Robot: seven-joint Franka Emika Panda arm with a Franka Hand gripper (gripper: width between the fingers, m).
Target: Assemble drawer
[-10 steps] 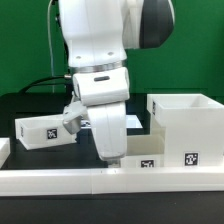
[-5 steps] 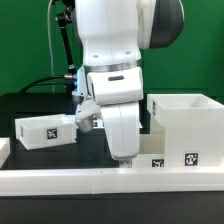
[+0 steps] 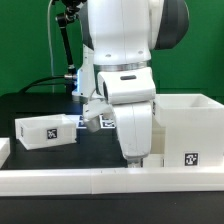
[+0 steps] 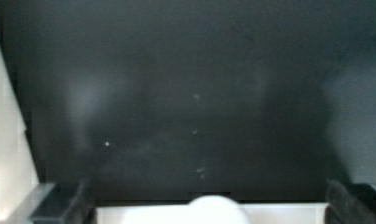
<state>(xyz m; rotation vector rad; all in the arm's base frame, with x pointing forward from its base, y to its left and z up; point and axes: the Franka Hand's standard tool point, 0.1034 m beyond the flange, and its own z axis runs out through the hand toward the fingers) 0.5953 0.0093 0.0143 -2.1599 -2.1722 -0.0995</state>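
Note:
In the exterior view the tall white drawer case [image 3: 188,122] stands at the right, with a tag low on its front. One small tray box [image 3: 44,130] with a tag lies at the left. My gripper [image 3: 138,157] hangs low next to the case, which hides most of the second tray box [image 3: 155,158]. In the wrist view my gripper [image 4: 206,196] is open. Its dark fingers [image 4: 60,204] stand on either side of that white tray box [image 4: 167,214], with no clear gap between each finger and the box. A round white knob shows on the box's edge.
A long low white rail [image 3: 90,181] runs along the table's front. The black table [image 4: 185,90] stretches beyond the fingers in the wrist view, with a white edge [image 4: 2,110] along one side. Black cables and a stand [image 3: 68,50] rise behind the arm.
The arm has moved toward the exterior view's right. The second tray box has slid into the case, which now hides that box's tag. The left tray box and the case have not moved.

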